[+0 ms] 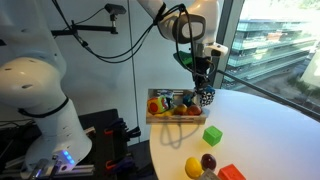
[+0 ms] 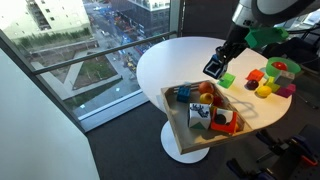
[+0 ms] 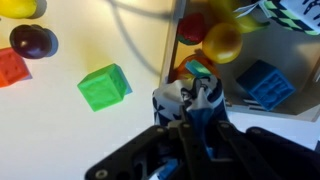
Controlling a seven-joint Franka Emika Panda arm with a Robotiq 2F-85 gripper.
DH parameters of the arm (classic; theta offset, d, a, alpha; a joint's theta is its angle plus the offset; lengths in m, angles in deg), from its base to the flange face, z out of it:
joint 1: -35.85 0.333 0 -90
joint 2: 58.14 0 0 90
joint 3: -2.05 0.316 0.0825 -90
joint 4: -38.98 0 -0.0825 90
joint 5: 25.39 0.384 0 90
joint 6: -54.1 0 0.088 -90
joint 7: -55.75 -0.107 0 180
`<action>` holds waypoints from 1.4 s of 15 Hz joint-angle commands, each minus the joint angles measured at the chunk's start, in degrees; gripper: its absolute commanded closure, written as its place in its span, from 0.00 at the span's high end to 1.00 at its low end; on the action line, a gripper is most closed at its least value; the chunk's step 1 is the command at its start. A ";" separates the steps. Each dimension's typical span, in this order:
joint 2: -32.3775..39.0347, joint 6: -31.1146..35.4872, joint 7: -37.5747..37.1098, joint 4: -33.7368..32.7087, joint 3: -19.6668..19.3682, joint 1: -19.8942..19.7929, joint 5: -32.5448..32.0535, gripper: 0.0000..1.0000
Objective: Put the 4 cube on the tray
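The 4 cube (image 3: 183,97) is blurred, partly hidden by fingers (image 3: 213,112).

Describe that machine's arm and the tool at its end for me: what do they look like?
The arm is glossy white, built of thick rounded segments with dark bands at the joints. Black cables loop through the air beside it. The tool is black and boxy.
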 commanded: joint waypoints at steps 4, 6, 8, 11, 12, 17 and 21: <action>-2.54 0.83 -1.68 3.60 2.08 1.82 -0.95 0.06; -2.70 1.21 -1.75 4.16 2.46 2.10 -0.84 0.06; -0.80 0.63 -0.16 2.70 2.42 1.86 -0.09 0.06; -0.56 0.67 -0.17 2.81 2.48 1.91 -0.09 0.15; -0.52 0.67 -0.17 2.81 2.48 1.91 -0.09 0.15; -0.49 0.67 -0.17 2.81 2.47 1.90 -0.09 0.15; -0.59 1.02 -0.50 3.06 2.89 2.34 -0.61 0.06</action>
